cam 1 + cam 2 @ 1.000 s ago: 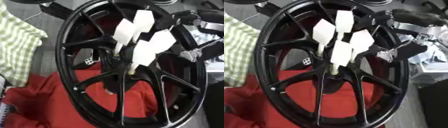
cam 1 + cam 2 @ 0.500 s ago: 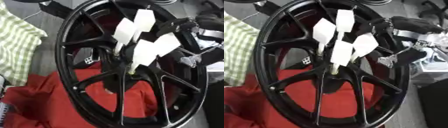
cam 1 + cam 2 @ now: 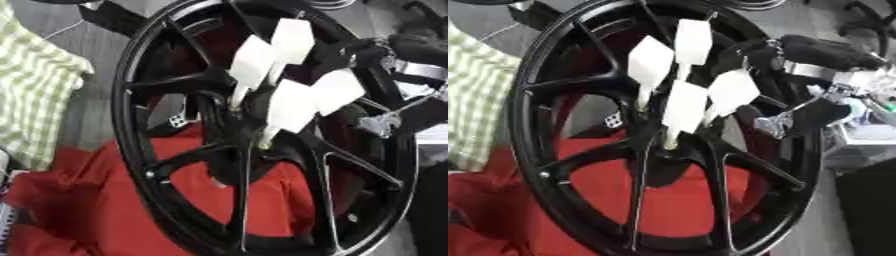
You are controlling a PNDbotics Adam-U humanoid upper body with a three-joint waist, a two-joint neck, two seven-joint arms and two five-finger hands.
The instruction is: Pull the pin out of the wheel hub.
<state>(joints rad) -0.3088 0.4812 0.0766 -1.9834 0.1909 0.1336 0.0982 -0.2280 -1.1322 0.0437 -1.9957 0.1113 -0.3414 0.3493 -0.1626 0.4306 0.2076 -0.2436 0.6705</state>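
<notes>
Four white pins with flat paddle-shaped heads [image 3: 684,107] stand in the centre of the black wheel hub [image 3: 662,142], their thin stems going down into holes where the spokes meet. The wheel [image 3: 140,100] fills most of the view and lies tilted over a red cloth [image 3: 79,200], with a green-checked cloth [image 3: 35,95] beside it on the left.

The robot's right hand [image 3: 798,117] comes in from the right, over the wheel's rim and spokes, with its fingers against the rightmost pin head. Its black and silver parts blend with the spokes, so I cannot tell whether its fingers are open or curled. The left hand shows in neither view.

The step in hand looks like working a pin loose. To do it well, the hand should probably close on one flat head alone, thumb against one broad face, without knocking the neighbouring heads, then draw along the stem's own line rather than sideways, so the stem does not bind in its hole.
</notes>
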